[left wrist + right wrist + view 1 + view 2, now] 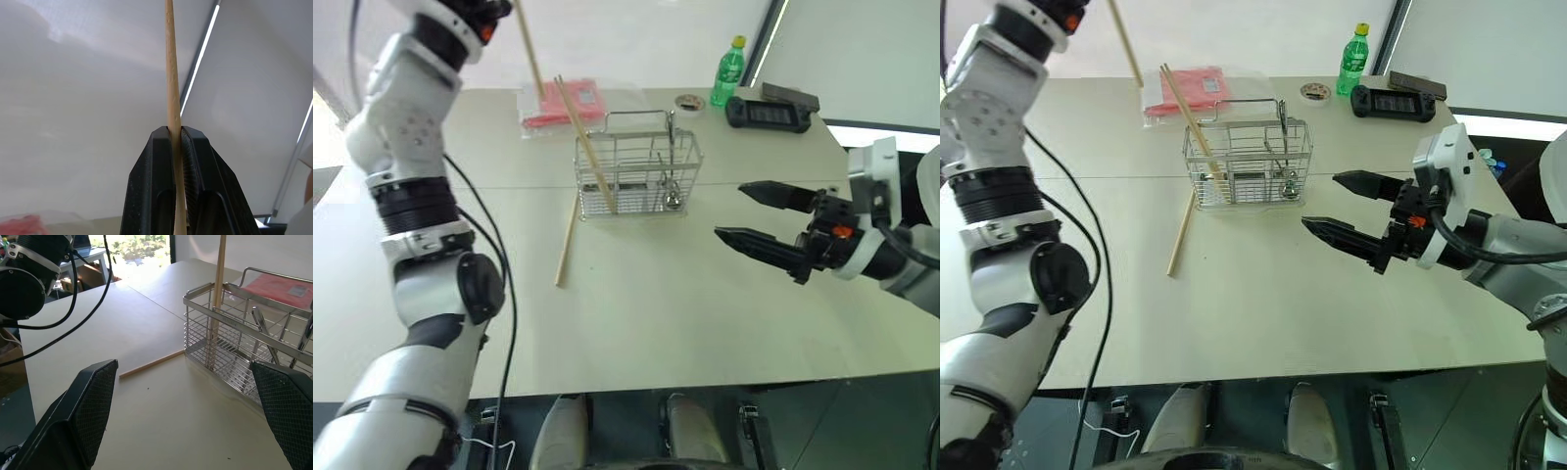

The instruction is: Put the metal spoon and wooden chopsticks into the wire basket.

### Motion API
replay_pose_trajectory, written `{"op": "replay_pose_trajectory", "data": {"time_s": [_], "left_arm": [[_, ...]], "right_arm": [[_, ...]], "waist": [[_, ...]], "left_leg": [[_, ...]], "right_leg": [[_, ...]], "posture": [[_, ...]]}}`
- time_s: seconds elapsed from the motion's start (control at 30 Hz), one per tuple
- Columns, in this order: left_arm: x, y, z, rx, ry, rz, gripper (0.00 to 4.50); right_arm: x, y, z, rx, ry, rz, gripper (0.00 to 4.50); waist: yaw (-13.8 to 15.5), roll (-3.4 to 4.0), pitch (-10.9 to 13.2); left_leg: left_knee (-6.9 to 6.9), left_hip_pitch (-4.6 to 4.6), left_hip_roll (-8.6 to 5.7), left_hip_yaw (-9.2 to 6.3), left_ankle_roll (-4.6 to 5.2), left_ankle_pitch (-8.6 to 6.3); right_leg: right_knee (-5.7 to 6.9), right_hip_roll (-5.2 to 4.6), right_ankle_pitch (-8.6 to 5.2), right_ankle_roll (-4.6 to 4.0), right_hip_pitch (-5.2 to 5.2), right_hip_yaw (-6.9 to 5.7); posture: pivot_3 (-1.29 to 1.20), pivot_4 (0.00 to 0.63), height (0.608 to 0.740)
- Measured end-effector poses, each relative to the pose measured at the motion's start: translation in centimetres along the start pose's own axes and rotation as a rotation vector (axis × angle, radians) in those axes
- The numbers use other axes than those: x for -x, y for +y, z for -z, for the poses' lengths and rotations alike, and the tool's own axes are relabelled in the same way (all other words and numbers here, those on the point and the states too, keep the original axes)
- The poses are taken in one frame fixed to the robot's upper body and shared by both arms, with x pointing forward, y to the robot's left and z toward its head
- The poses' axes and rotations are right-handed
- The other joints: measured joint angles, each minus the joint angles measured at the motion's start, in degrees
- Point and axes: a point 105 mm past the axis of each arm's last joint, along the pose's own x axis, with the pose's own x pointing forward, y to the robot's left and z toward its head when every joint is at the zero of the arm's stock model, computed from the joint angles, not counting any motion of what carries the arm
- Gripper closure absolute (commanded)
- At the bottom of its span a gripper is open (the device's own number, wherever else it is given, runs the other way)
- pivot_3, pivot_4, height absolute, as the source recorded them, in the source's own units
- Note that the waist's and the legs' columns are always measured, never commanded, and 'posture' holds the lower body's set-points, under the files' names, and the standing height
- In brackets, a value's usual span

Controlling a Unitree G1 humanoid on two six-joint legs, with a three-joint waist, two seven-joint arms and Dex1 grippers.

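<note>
The wire basket stands on the table's middle. Inside its right end rests the metal spoon. Two wooden chopsticks lean in the basket's left end, poking out well above the rim. Another chopstick lies flat on the table, just in front of the basket's left corner. My left gripper is raised high at the far left, shut on a fourth chopstick that hangs tilted above the red packet. My right gripper hovers open and empty to the right of the basket, pointing toward it.
A flat red packet in clear wrap lies behind the basket. A green bottle, a small round tin and a black device sit along the far right. The table's front edge is close to me.
</note>
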Motion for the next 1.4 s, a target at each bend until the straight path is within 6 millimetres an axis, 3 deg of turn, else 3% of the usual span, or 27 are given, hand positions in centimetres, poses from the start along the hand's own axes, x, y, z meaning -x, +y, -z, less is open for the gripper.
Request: {"op": "replay_pose_trajectory", "data": {"time_s": [0.2, 0.4, 0.67, 0.8, 0.97, 1.17, 1.4], "left_arm": [[-1.1, -0.8, 4.5, -0.047, 0.059, 0.021, 4.47], [0.5, 0.5, 9.6, -0.118, 0.118, -0.04, 4.47], [1.6, 0.1, 12.5, -0.167, 0.155, -0.044, 4.47], [2.7, 0.2, 13.7, -0.157, 0.184, -0.058, 2.9], [2.9, -0.6, 12.8, -0.115, 0.178, -0.025, 0.34], [3.9, 0.7, 9.0, -0.093, 0.214, 0.012, 0.34], [5.7, 5.2, 2.3, -0.216, 0.334, -0.104, 0.34]], "right_arm": [[0.0, 0.2, -0.1, -0.021, -0.014, 0.02, 0.0], [0.4, 0.2, -0.6, -0.031, -0.042, 0.057, 0.0], [0.4, 0.2, -0.8, -0.036, -0.041, 0.062, 0.0], [0.5, -0.2, -1.2, -0.035, -0.05, 0.074, 0.0], [0.4, -0.5, -1.5, -0.034, -0.059, 0.071, 0.0], [0.3, -1.0, -1.5, -0.043, -0.064, 0.07, 0.0], [-0.1, -0.9, -1.2, -0.04, -0.054, 0.055, 0.0]], "waist": [[0.05, 0.0, 0.0], [0.17, 0.0, 0.0], [0.53, 0.0, 0.0], [0.85, 0.01, 0.0], [1.33, 0.01, 0.0], [0.82, 0.05, -0.01], [0.69, 0.08, -0.01]], "left_leg": [[0.09, -0.08, -0.01, 0.01, 0.15, -0.09], [0.12, -0.11, -0.01, 0.01, 0.22, -0.13], [0.17, -0.14, -0.01, 0.01, 0.23, -0.14], [0.18, -0.14, -0.01, 0.01, 0.24, -0.14], [0.19, -0.14, -0.01, 0.01, 0.24, -0.14], [0.17, -0.12, 0.0, 0.0, 0.26, -0.15], [0.16, -0.12, -0.01, 0.01, 0.26, -0.16]], "right_leg": [[-0.05, 0.0, 0.0, 0.0, 0.0, 0.0], [-0.05, 0.0, 0.0, 0.0, -0.01, 0.0], [-0.08, 0.01, 0.0, -0.01, 0.0, 0.0], [-0.08, 0.01, 0.0, -0.01, -0.01, 0.0], [-0.09, 0.01, 0.0, -0.01, 0.0, 0.0], [-0.06, 0.02, -0.01, -0.02, -0.03, 0.0], [-0.08, 0.02, -0.01, -0.02, -0.04, 0.0]], "posture": [[0.0, 0.15, 0.721], [0.0, 0.15, 0.721], [0.0, 0.15, 0.721], [0.0, 0.15, 0.721], [0.0, 0.15, 0.721], [0.0, 0.15, 0.721], [0.0, 0.15, 0.721]]}}
